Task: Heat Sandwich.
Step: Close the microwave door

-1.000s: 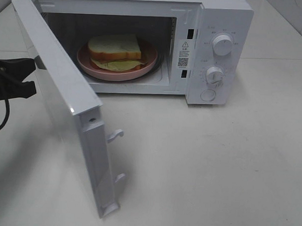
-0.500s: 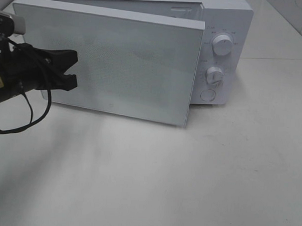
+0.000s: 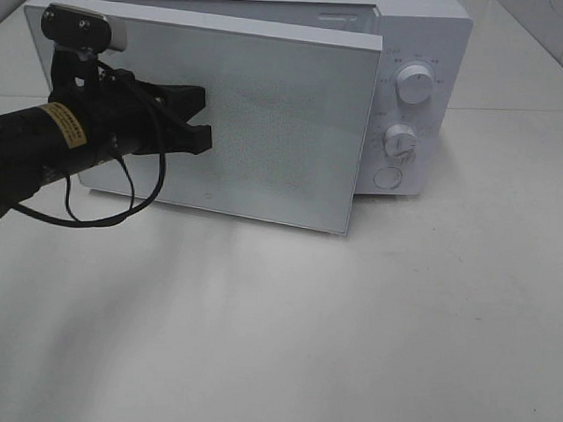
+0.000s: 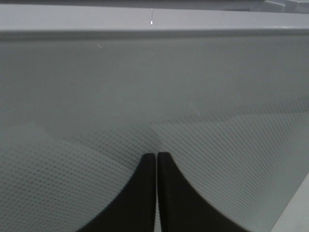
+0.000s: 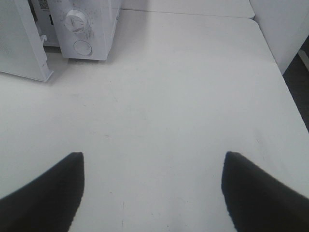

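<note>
The white microwave (image 3: 422,30) stands at the back of the table, its door (image 3: 276,127) swung almost fully across the opening, with the free edge still a little off the front panel. The sandwich is hidden behind the door. My left gripper (image 3: 207,124) is shut, and its tips rest against the door's dotted window, seen close up in the left wrist view (image 4: 156,159). My right gripper (image 5: 153,154) hangs open over bare table, away from the microwave (image 5: 84,29), with nothing between its fingers.
Two round dials (image 3: 415,84) (image 3: 400,140) and a round button (image 3: 388,177) sit on the microwave's right panel. The white table (image 3: 370,318) stretches in front. A white wall or cabinet (image 5: 282,24) borders the table's far side in the right wrist view.
The door swung from wide open to nearly closed, covering the sandwich and plate. My left gripper, still shut, moved right along with it, against the door's face.
</note>
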